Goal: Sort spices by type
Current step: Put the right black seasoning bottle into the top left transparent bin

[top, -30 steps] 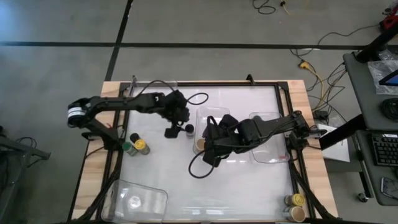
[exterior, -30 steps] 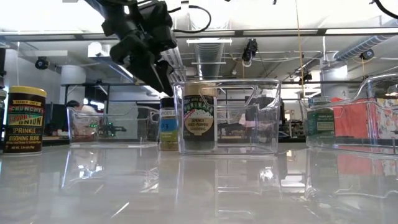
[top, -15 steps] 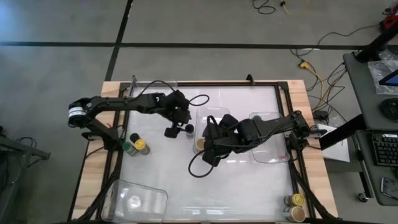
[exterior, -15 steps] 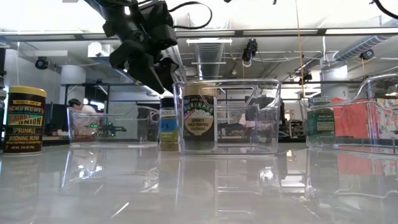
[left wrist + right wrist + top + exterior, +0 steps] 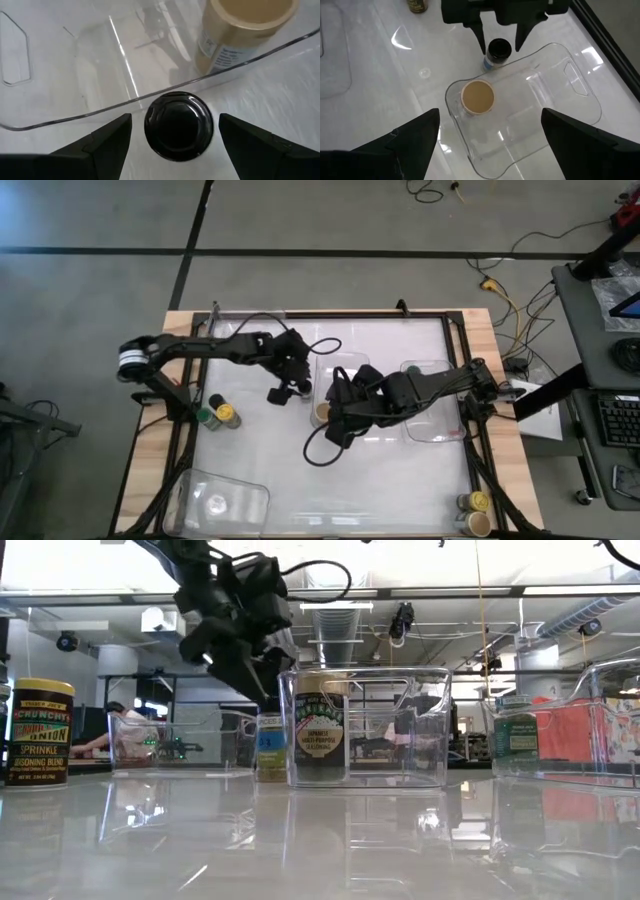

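Clear plastic bin (image 5: 530,115) mid-table holds tan-lid jar (image 5: 478,97); black-lid jar (image 5: 178,125) stands on table just outside bin wall, near the tan one; prob. light, rigid, smooth-sided w/ slick label, so best gripped round the body under the lid. Left gripper (image 5: 500,37) straddles black lid, fingers wide, not touching; right gripper (image 5: 335,420) hovers over bin, wide, empty.

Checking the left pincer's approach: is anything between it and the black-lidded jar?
Nothing visible. The left pincer hangs open right above the black-lidded jar, one finger on each side. The clear bin with the tan-lidded jar stands just beyond.
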Robot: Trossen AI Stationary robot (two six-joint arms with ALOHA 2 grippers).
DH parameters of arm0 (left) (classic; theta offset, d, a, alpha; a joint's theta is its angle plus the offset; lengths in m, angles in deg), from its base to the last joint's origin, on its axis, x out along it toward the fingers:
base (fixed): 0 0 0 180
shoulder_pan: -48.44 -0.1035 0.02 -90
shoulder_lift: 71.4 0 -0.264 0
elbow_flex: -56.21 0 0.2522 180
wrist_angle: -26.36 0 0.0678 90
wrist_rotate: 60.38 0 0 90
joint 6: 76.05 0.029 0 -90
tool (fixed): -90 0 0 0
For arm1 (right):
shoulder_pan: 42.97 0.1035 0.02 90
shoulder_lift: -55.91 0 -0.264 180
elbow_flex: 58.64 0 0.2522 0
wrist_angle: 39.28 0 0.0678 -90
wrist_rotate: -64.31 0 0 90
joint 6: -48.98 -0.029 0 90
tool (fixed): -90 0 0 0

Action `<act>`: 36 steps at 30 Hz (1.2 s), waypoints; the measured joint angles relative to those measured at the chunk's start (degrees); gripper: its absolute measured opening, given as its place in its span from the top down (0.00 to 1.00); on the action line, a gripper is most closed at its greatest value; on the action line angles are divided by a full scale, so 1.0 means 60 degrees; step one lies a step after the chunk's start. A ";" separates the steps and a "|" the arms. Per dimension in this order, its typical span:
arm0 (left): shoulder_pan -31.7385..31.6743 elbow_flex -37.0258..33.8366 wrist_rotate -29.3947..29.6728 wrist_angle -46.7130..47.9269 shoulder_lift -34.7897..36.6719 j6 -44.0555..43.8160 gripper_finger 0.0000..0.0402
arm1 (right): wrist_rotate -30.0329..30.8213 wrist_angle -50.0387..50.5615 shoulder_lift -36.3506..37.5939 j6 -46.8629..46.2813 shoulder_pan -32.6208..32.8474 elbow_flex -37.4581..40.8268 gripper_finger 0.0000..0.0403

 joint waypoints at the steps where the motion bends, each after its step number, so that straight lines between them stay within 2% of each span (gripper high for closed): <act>1: 0.0000 0.0000 0.0000 -0.0012 -0.0044 -0.0042 0.29 | -0.0009 0.0004 0.0000 -0.0009 0.0016 0.0000 0.16; 13: 0.0018 -0.0004 0.0007 -0.0270 -0.0412 -0.0626 0.31 | -0.0010 0.0004 -0.0004 -0.0210 0.0060 0.0007 0.21; 24: 0.0018 -0.0004 0.0171 -0.0400 -0.0412 -0.1071 0.52 | -0.0006 0.0008 -0.0007 -0.0134 0.0060 0.0022 0.22; 26: 0.0025 0.0000 0.0171 -0.0392 -0.0400 -0.1380 0.53 | -0.0006 0.0007 -0.0007 -0.0131 0.0060 0.0022 0.21; 30: 0.0044 0.0236 -0.0114 0.0635 -0.0034 -0.1824 0.53 | -0.0006 0.0007 -0.0007 -0.0093 0.0060 0.0022 0.20; 36: 0.0058 0.0412 -0.0168 0.2005 0.1244 -0.2059 0.53 | -0.0002 -0.0016 -0.0007 0.0420 0.0030 0.0022 0.20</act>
